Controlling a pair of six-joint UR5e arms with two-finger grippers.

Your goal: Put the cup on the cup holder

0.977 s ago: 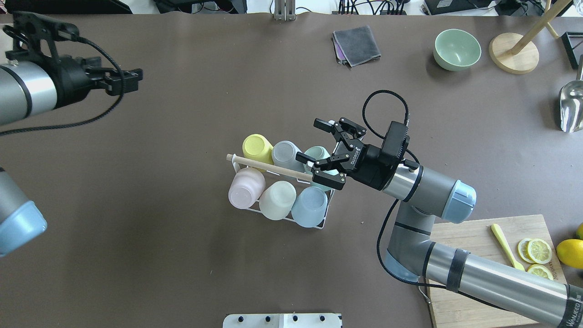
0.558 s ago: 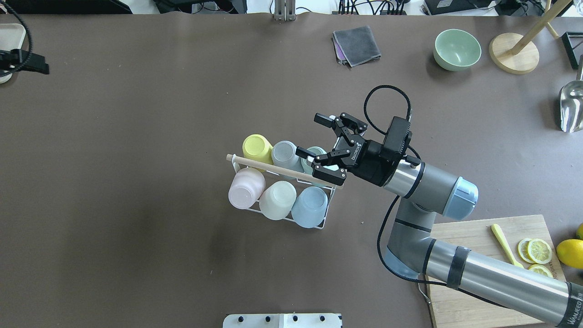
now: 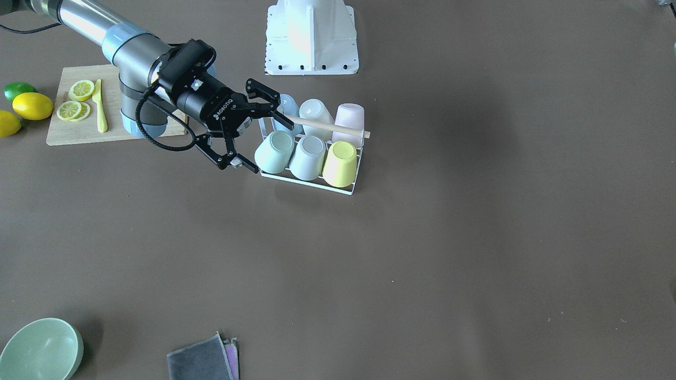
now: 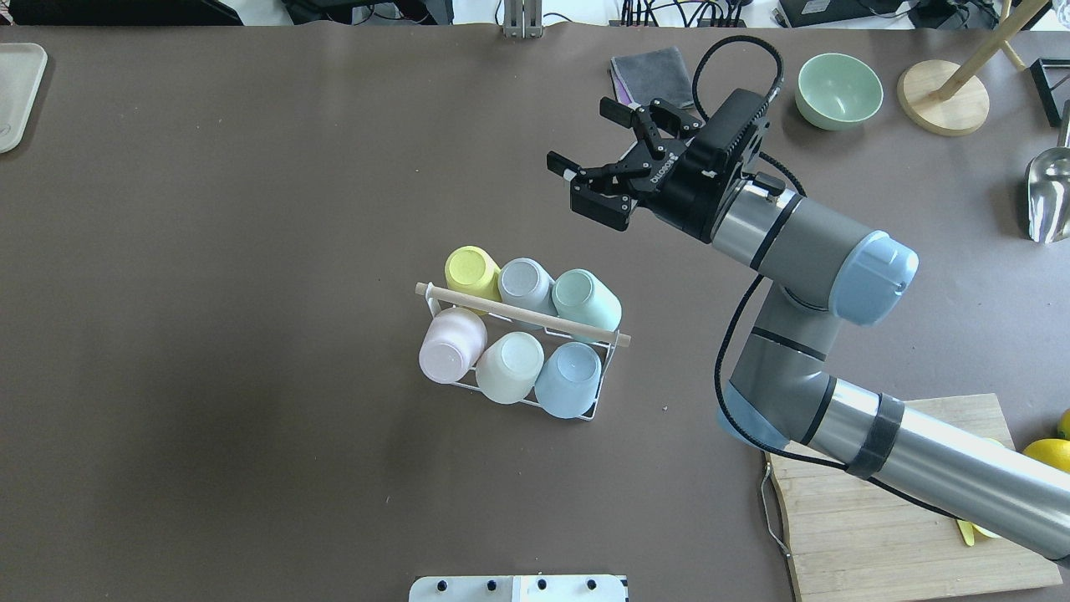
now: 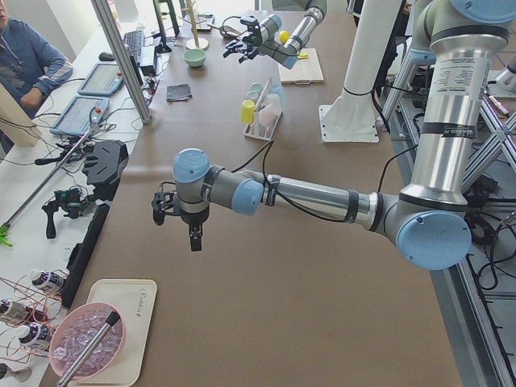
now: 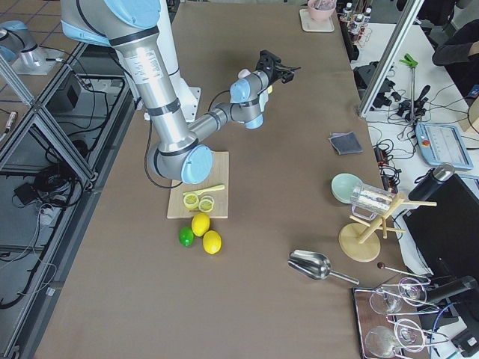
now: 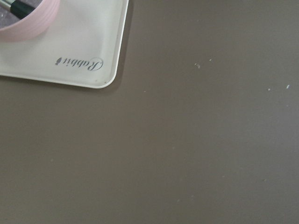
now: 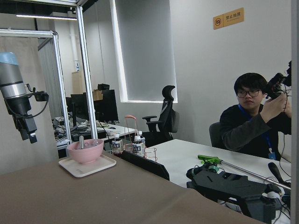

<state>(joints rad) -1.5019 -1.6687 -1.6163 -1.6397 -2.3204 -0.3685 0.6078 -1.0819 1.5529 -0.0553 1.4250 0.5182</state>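
Observation:
The cup holder, a white wire rack with a wooden rod handle, stands mid-table. It holds several upturned pastel cups, among them a mint cup, a yellow cup and a blue cup. My right gripper is open and empty. It is raised and points sideways, apart from the rack and beyond its mint-cup end. My left gripper hangs over the table's left end near a white tray. I cannot tell whether it is open or shut.
A green bowl, a grey cloth, a wooden stand and a metal scoop lie at the far right. A cutting board with lemon slices is at the near right. A pink bowl sits on the white tray.
My open right gripper has drawn back from the mint cup on the rack, up and toward the far side. My left arm has swung left, out of the overhead view.

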